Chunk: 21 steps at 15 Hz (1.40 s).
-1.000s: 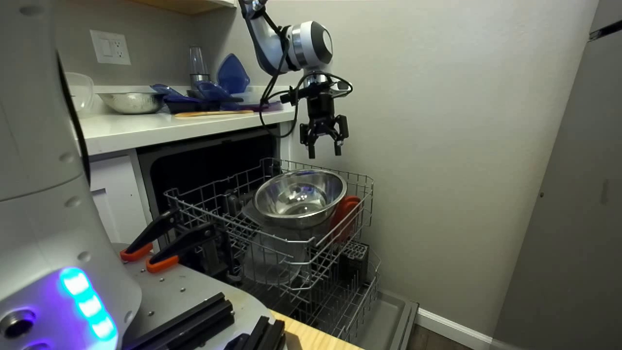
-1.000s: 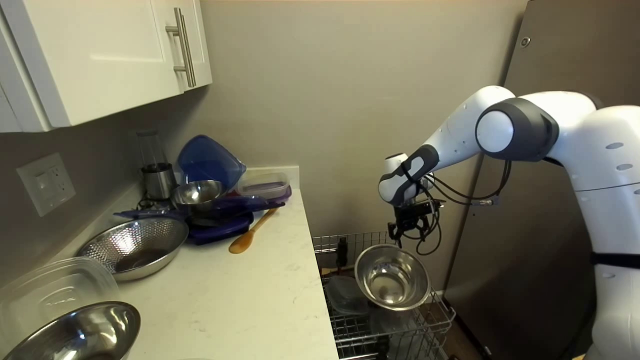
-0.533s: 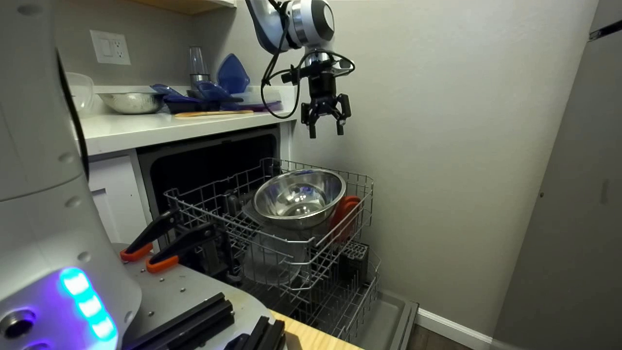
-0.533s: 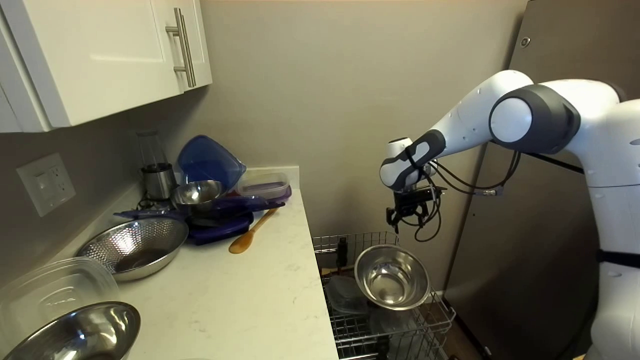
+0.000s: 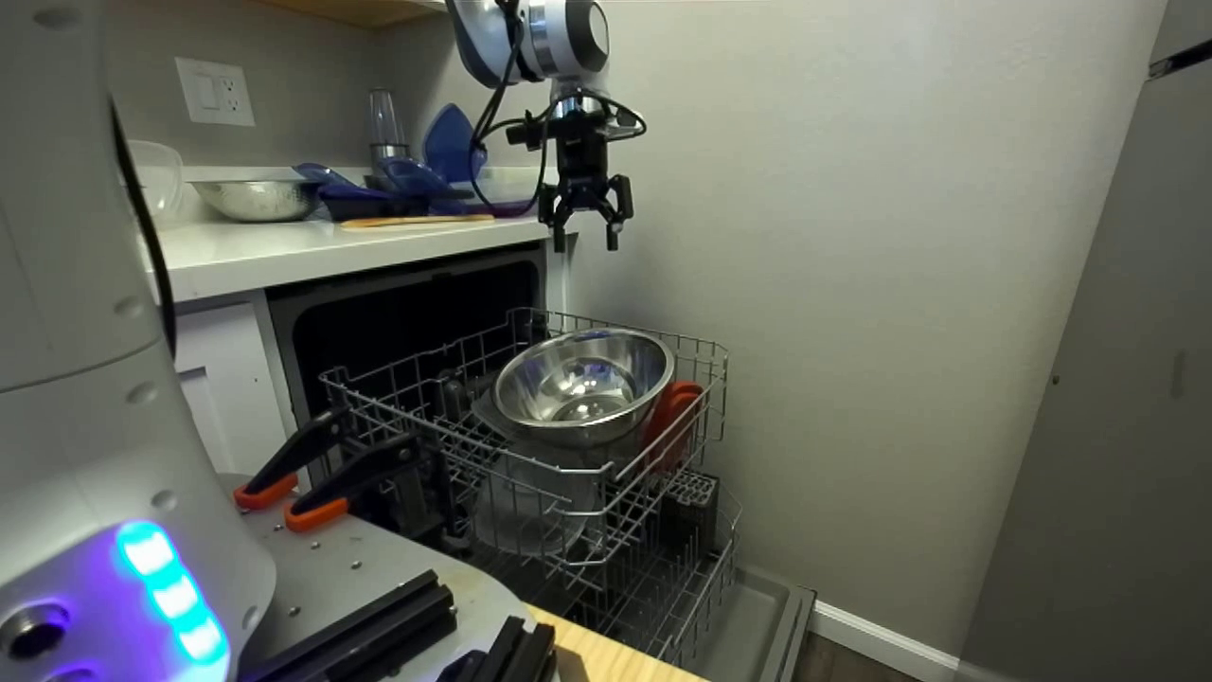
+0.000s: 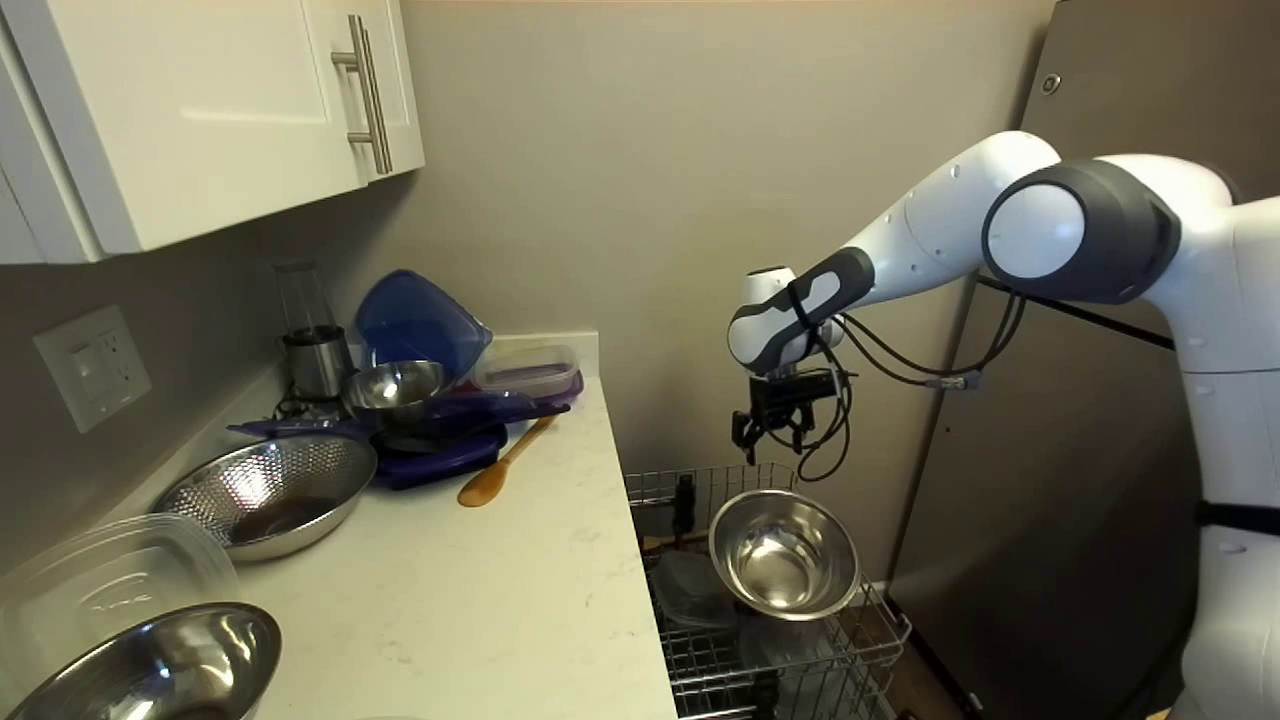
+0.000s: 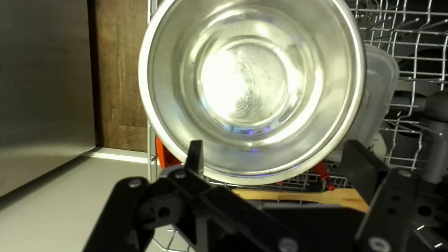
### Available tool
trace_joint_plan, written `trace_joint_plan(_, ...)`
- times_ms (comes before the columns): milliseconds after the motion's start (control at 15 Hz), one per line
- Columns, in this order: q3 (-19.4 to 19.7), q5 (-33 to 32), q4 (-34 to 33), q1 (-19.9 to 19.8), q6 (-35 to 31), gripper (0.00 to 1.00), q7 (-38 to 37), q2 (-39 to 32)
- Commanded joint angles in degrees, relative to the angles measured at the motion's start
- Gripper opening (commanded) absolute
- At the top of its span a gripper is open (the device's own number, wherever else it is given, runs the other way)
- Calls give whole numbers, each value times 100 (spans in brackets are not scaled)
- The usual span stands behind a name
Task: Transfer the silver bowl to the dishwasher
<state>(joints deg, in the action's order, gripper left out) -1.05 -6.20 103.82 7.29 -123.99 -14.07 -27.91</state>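
Observation:
The silver bowl [image 5: 582, 388] sits tilted in the upper rack of the dishwasher [image 5: 417, 313], whose rack [image 5: 701, 352] is pulled out. It also shows in an exterior view [image 6: 785, 555] and fills the top middle of the wrist view [image 7: 252, 80]. My gripper [image 5: 586, 242] hangs well above the bowl, pointing down, with its fingers apart and nothing between them. In an exterior view the gripper [image 6: 774, 452] is above the rack's far end. In the wrist view the open gripper [image 7: 273, 150] overlaps the bowl's near rim from above.
A clear container [image 6: 690, 590] and red-orange parts [image 5: 672, 417] lie in the rack by the bowl. The white counter [image 6: 520, 600] holds a colander [image 6: 270, 495], another silver bowl [image 6: 160, 665], blue lids and a wooden spoon [image 6: 485, 485]. A wall stands close behind the rack.
My gripper has risen away from the bowl, then moved sideways toward the counter. It stays open. The bowl has stayed in place in the rack.

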Motion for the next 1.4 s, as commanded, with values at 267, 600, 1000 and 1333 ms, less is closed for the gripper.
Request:
trace_joint_plan(267, -459, 456, -420, 159, 69, 100, 381, -457)
trace_joint_plan(600, -543, 544, -1004, 496, 413, 100, 102, -759)
trace_joint_plan(1000, -512, 603, -1542, 726, 784, 100, -85, -1231)
trace_joint_plan(1333, -504, 564, -1606, 758, 681, 100, 7, -1285)
